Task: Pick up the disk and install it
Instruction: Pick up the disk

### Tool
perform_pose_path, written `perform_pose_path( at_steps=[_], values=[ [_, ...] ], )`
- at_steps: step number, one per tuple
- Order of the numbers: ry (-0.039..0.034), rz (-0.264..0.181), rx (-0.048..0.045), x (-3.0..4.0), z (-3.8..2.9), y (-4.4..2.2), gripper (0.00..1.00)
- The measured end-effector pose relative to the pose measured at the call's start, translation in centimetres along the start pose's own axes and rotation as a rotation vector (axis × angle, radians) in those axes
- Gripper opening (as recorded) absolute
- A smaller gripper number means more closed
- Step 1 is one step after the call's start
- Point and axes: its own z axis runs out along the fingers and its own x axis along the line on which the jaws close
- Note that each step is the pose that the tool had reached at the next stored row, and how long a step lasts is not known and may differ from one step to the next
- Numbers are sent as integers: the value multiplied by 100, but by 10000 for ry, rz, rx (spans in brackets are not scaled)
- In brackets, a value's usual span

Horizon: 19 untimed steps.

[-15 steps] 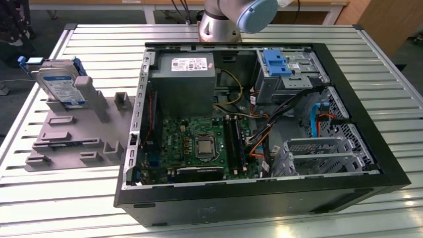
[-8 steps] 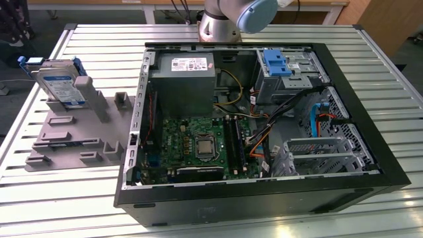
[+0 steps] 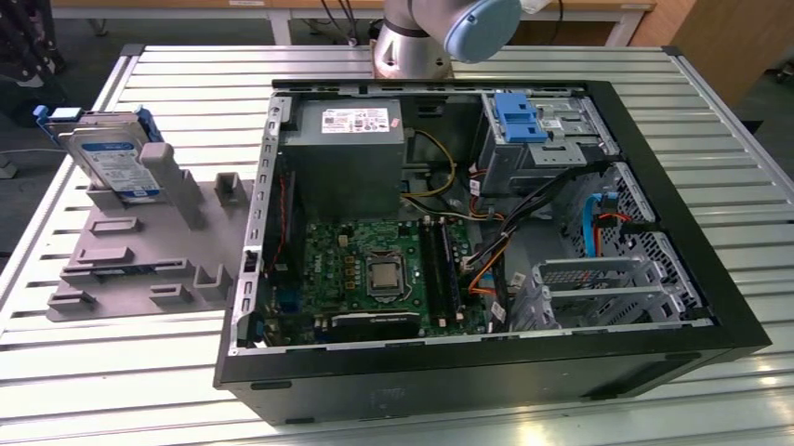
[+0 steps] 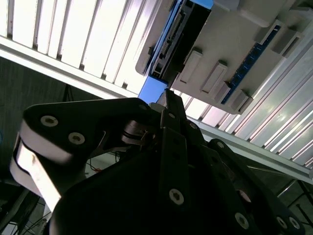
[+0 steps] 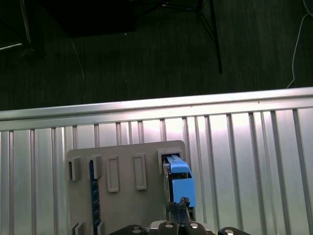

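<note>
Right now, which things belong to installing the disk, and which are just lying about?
Job: disk, gripper near it, grey holder, open computer case.
Bystanders: grey power-supply box, motherboard, empty blue bracket, slatted table.

This looks like a robotics lab or test workshop. An opened computer case (image 3: 496, 376) lies on a ribbed aluminium workbench (image 3: 125, 372) beside a grey moulded fixture plate (image 3: 125, 246). A robot arm's base (image 3: 410, 51) stands at the bench's far edge, above dark carpet (image 5: 122, 63).
</note>
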Motion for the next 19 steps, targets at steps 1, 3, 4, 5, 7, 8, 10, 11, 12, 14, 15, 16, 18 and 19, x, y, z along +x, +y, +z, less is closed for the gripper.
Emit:
perform_pose_path(
  at_steps=[1, 3, 4, 5, 7, 8, 10, 11, 12, 14, 15, 16, 18, 19],
  values=[
    [0, 0, 0, 0, 0, 0, 11],
    [0, 0, 0, 0, 0, 0, 11],
    [0, 0, 1, 0, 0, 0, 11],
    [0, 0, 0, 0, 0, 1, 17],
    [-1, 0, 1, 0, 1, 1, 23],
    [0, 0, 1, 0, 1, 1, 29],
    [0, 0, 0, 0, 0, 1, 35],
    [0, -1, 0, 0, 0, 1, 41],
    [0, 0, 1, 0, 0, 1, 47],
    [0, 0, 1, 0, 0, 1, 47],
    [0, 0, 0, 0, 0, 2, 47],
    [0, 0, 0, 0, 0, 2, 47],
    [0, 0, 1, 0, 0, 3, 47],
    [0, 0, 0, 0, 0, 4, 47]
  ],
)
